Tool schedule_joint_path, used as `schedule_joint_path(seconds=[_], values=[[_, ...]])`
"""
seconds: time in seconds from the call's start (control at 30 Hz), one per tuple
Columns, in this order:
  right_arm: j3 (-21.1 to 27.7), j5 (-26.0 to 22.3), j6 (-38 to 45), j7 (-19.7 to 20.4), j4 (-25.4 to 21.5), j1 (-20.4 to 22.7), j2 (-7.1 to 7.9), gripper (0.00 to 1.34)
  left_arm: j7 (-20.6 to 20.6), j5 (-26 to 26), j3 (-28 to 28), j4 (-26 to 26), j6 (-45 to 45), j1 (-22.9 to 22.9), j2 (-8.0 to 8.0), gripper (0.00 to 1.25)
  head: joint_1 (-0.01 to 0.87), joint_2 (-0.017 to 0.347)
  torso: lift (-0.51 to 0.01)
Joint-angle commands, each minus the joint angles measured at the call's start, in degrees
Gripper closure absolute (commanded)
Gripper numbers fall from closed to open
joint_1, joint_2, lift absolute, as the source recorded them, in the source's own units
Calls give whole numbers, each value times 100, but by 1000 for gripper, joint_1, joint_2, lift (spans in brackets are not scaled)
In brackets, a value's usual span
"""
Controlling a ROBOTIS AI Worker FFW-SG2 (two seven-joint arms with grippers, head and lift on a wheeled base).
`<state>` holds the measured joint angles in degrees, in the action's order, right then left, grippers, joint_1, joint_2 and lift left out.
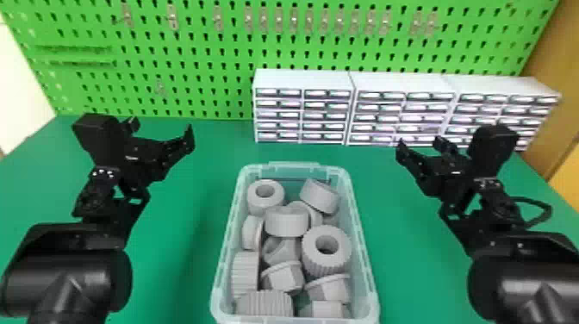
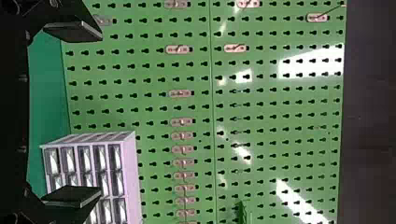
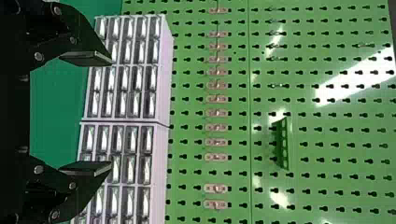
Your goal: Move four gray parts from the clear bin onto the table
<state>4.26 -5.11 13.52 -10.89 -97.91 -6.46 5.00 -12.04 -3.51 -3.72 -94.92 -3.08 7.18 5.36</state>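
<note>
Gray parts (image 1: 287, 224) lie heaped inside the clear bin (image 1: 294, 167).

Clear bin (image 1: 370, 297): translucent, smooth plastic. Gray parts (image 1: 287, 222): matt, some ribbed. Pegboard (image 2: 280, 140): glossy, perforated.

Free room above clear bin (image 1: 294, 166)

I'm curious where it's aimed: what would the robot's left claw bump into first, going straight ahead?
The left claw would probably meet the green pegboard, seen beyond its spread fingers, though depth is hard to judge.
</note>
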Motion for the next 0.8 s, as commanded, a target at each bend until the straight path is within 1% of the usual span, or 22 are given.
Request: schedule_joint_path(seconds=[0.0,0.77], values=[[5,1,1,0,0,-4,-8,473,0,0,-15,0,0,3,0,125,678,34,-50],[31,-16,1,0,0,14,-16,473,0,9,-32,0,0,-6,0,125,678,34,-50]])
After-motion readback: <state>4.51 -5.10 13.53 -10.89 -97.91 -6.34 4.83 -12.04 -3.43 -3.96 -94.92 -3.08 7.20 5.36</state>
